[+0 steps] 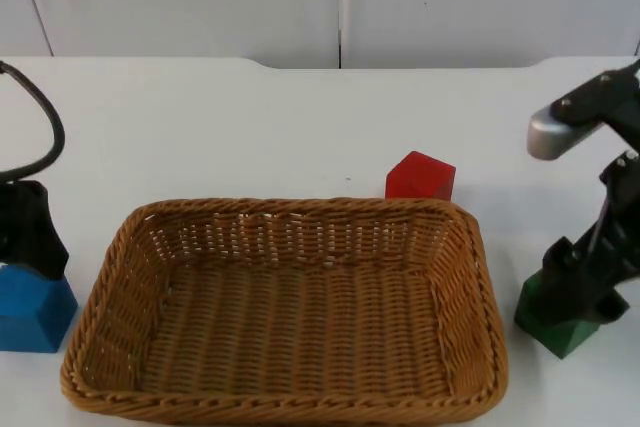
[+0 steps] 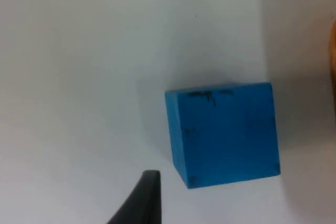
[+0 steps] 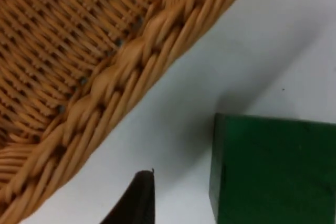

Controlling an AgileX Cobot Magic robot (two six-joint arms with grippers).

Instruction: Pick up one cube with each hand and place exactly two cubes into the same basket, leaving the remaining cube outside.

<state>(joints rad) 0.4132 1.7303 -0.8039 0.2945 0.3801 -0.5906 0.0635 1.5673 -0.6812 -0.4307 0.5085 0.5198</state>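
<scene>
1. Left pincer (image 1: 32,265): it stands low over the tabletop (image 1: 250,127), directly above the blue cube (image 1: 34,309). In the left wrist view one fingertip (image 2: 142,200) rests just beside the cube's near corner, apart from it. How far the pincer is open cannot be told, and no hold on the cube can be confirmed.
2. Right pincer (image 1: 585,287): it stands low over the green cube (image 1: 560,325), which sits directly under it. In the right wrist view one fingertip (image 3: 135,198) lies between the cube and the basket rim, clear of both. Its opening cannot be told either; the cube appears to rest on the tabletop.
3. Basket (image 1: 290,402): it lies between the two pincers – inboard of each – with nothing in it. Its rim is near the green cube and just beside the blue cube.
4. Red cube (image 1: 420,177): it stands behind the basket's far rim, well apart from both pincers, and is the likely cube to leave outside.
5. Step in hand (judgement): the pick-up of one cube per arm, at the approach-to-grasp stage. No cube has been placed – the task is at an early point.
6. Next move (judgement): centre each cube between its fingers, shut firmly, lift clear of the rim height, then carry inboard over the basket. The right arm has little room beside the rim; a straight vertical lift avoids snagging the weave.
</scene>
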